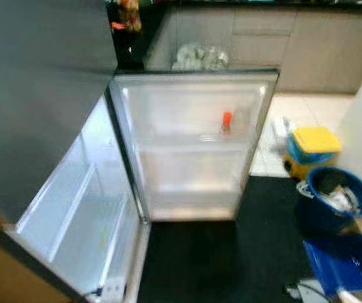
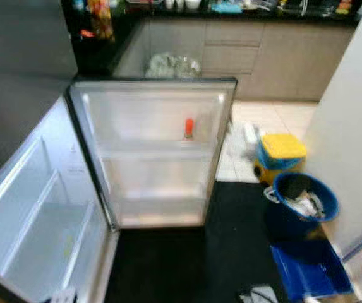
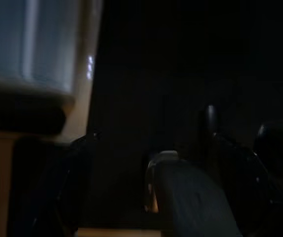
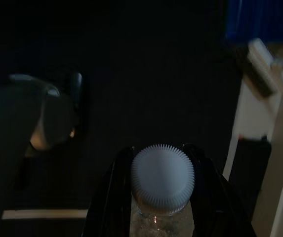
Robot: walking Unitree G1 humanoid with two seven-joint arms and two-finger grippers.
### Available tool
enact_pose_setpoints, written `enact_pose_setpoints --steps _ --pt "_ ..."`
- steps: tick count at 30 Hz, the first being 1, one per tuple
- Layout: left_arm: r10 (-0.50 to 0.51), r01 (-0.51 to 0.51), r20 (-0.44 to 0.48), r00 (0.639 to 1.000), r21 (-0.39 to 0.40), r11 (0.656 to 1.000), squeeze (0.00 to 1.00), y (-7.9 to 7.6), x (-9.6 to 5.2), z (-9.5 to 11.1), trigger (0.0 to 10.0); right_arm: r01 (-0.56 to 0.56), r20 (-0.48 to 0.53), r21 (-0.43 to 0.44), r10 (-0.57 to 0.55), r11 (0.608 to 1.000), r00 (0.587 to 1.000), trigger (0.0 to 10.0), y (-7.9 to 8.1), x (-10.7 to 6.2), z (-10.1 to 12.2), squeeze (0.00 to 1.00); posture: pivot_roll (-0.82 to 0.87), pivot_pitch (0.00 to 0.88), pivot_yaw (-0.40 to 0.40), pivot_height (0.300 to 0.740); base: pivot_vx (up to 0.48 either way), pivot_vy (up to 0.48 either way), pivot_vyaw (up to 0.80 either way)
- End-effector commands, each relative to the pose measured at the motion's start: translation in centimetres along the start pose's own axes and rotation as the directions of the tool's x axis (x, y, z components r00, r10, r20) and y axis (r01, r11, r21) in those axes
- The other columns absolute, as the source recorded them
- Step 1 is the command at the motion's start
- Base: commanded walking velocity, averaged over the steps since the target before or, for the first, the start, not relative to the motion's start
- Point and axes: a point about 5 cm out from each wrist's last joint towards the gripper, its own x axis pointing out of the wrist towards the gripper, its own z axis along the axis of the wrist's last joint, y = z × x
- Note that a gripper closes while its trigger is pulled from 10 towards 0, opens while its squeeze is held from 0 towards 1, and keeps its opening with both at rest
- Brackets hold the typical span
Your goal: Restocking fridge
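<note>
Currently, right gripper (image 4: pixel 162 197) clamps white-capped bottle (image 4: pixel 162 183) at its neck for carrying; open fridge door (image 1: pixel 193 145) lies ahead; left gripper's state is indeterminate.

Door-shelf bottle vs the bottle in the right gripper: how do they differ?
The door-shelf bottle has an orange-red cap; the held bottle has a ribbed white cap. The door-shelf bottle stands free on the fridge door's upper shelf; the held bottle sits clamped in the right gripper over the dark floor. Both are capped.

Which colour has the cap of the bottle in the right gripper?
White, ribbed cap; clearest in the right wrist view.
</note>
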Motion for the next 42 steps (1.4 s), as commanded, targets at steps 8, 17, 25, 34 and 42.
enact_pose_setpoints --steps 8,17,25,34,42 --pt "-0.020 0.018 -0.037 0.999 -0.035 0.999 0.00 0.10 -0.34 -1.28 10.0 0.000 0.000 0.000 0.000 1.000 1.000 10.0 0.20 0.01 -0.01 0.00 -0.01 0.043 0.018 0.740 0.000 -0.270 0.00" --pt "-0.008 0.007 -0.036 0.999 -0.033 0.999 0.00 0.11 -0.34 -1.30 10.0 0.000 0.000 -0.003 0.000 1.000 1.000 10.0 0.23 0.02 0.01 0.00 -0.01 0.044 0.018 0.740 0.000 -0.405 0.00" --pt "0.007 -0.009 -0.027 1.000 -0.055 0.998 0.00 0.11 -0.30 -1.20 10.0 -0.002 -0.002 -0.007 0.002 1.000 1.000 10.0 0.22 0.01 -0.04 0.00 -0.01 0.045 0.016 0.740 0.000 0.000 0.00" --pt "-0.022 0.020 -0.032 0.999 -0.055 0.998 0.00 -0.14 -0.28 -1.29 10.0 -0.002 -0.002 -0.010 0.002 1.000 1.000 10.0 0.21 0.01 -0.07 0.00 -0.01 0.045 0.016 0.740 0.000 -0.098 0.00" --pt "0.022 -0.025 -0.057 0.998 -0.038 0.999 0.00 0.14 -0.32 -1.53 10.0 -0.004 -0.001 -0.017 0.004 1.000 1.000 10.0 0.19 0.01 -0.04 0.00 -0.01 0.047 0.016 0.740 0.000 -0.279 0.00"
